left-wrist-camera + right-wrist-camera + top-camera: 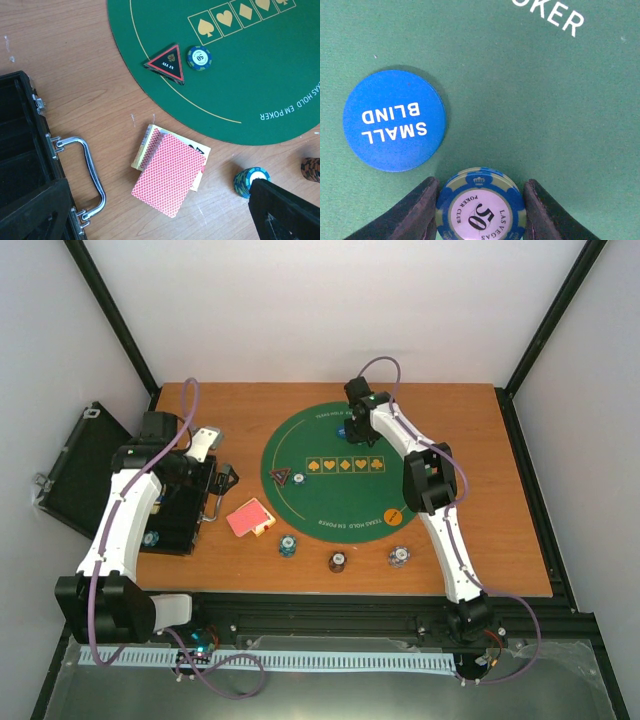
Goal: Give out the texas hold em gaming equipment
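Six chip stacks (288,545), two button discs (394,120) (blue, orange), one triangle marker (166,62), one card deck (169,174).

The left arm (125,510) is bent toward 1 o'clock, the left fingers (285,212) held wide apart. The right arm (440,510) is stretched toward 11 o'clock, the right fingers (415,212) opening around chips (480,207).

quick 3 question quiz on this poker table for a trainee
1. True or false: the small blind disc lies on the green mat.
2. The right end effector is around: A orange disc, B blue 50 chips, C triangle marker?
3. What colour is the back of the card deck?
Key: 1 true; 2 B; 3 red.
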